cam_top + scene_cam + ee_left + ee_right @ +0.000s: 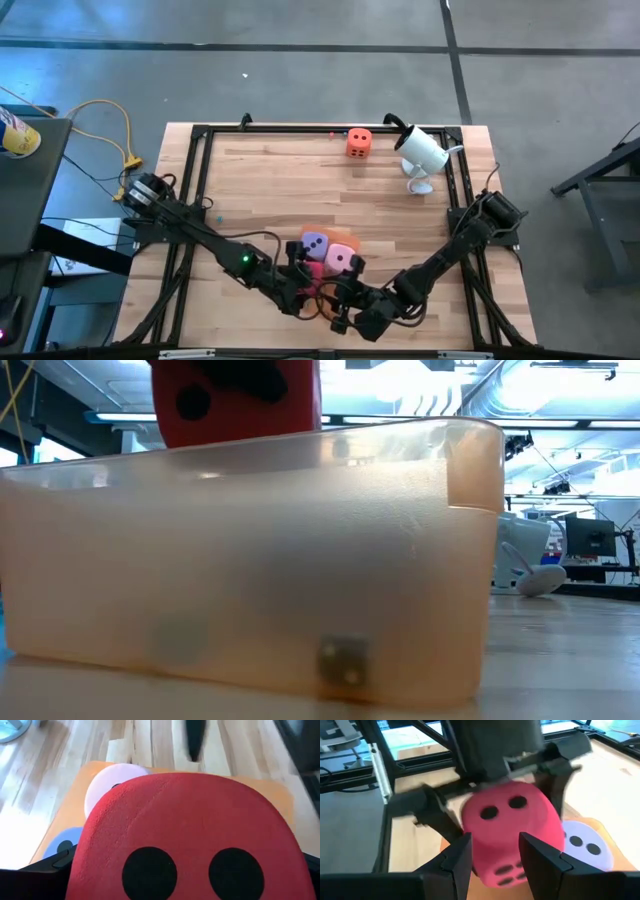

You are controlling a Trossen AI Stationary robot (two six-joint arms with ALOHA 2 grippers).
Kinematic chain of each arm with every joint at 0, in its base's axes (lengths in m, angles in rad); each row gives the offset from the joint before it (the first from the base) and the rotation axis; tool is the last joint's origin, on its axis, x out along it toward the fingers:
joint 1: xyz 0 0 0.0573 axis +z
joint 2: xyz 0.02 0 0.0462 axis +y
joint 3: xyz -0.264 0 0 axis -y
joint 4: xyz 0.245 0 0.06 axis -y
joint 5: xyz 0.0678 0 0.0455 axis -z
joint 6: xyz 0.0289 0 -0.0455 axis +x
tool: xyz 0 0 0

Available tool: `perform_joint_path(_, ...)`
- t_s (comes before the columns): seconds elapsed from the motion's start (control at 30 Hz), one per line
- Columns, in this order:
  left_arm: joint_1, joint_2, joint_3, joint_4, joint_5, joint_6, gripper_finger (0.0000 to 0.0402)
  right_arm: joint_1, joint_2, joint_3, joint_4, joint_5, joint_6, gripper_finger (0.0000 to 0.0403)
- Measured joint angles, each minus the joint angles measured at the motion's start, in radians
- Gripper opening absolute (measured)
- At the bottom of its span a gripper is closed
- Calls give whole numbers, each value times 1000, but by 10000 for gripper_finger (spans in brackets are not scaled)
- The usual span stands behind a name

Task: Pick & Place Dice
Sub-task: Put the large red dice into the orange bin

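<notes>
A: Where is the left gripper point(312, 290)?

B: Low centre of the high view, fingers wide open around the red die point(187, 837). Its own wrist view is nearly filled by that die, two dark pips facing the camera.

A: And the right gripper point(492, 852)?

B: Just beside it, lower centre-right of the high view. Its fingers stand spread, with the red die between them in its wrist view; whether they touch it I cannot tell.

A: Largest things first, then?

B: The wooden table point(300, 190), then the orange tray point(250, 560), which fills the low view, with the red die showing above its rim at upper left. A white camera point(422, 152) stands at the table's upper right.

A: The other dice?

B: The purple die point(314, 245) and pink die point(341, 260) sit side by side on the tray, centre-low in the high view. The orange die point(359, 142) is well apart, at top centre near the camera.
</notes>
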Motion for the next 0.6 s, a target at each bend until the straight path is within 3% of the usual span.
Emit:
perform_joint_path(0.17,4,32,0,47,0,16,400,-40,0,0,12,-13,-4,151)
perform_joint_path(0.37,1,41,0,79,-1,100,400,-85,22,3,43,-146,-26,140)
perform_joint_path(0.6,-6,42,-5,88,12,120,400,-124,108,6,96,-219,-26,50)
